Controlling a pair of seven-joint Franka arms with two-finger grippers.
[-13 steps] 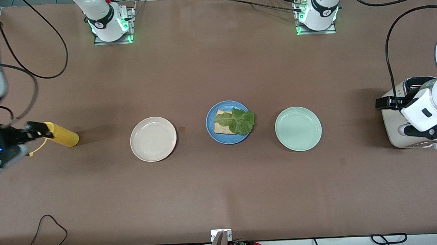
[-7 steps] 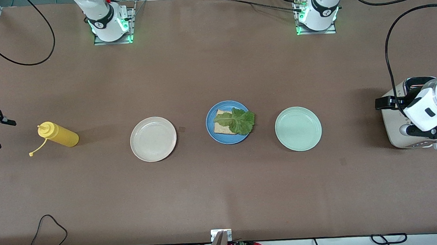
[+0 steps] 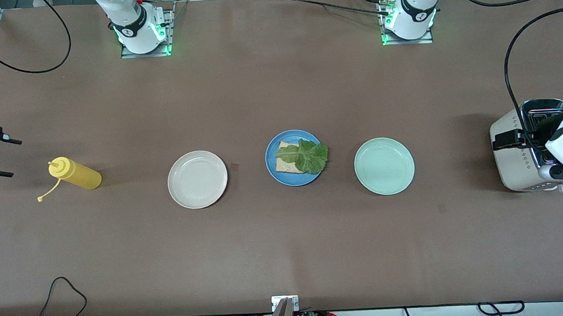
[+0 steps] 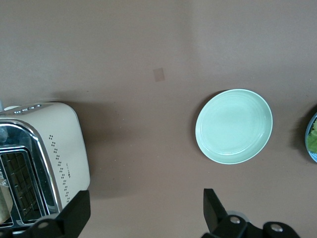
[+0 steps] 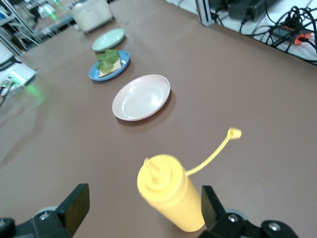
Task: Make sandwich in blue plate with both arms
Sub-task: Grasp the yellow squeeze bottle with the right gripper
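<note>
The sandwich lacks its top slice. I judge that the left gripper [image 4: 144, 196], released over the toaster [image 3: 515, 166] at the table's three o'clock end, must fetch it. The right gripper [image 3: 13, 158], released, is moving at nine o'clock. The blue plate [image 3: 272, 171] in the middle holds bread [image 3: 284, 165] under ruffled lettuce [image 3: 308, 157].

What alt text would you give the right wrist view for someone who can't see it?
The open right gripper hangs over a yellow squeeze bottle with its tethered cap off. Farther along the brown table stand a beige-white plate, a blue plate holding bread and lettuce, a pale green plate and a toaster.
</note>
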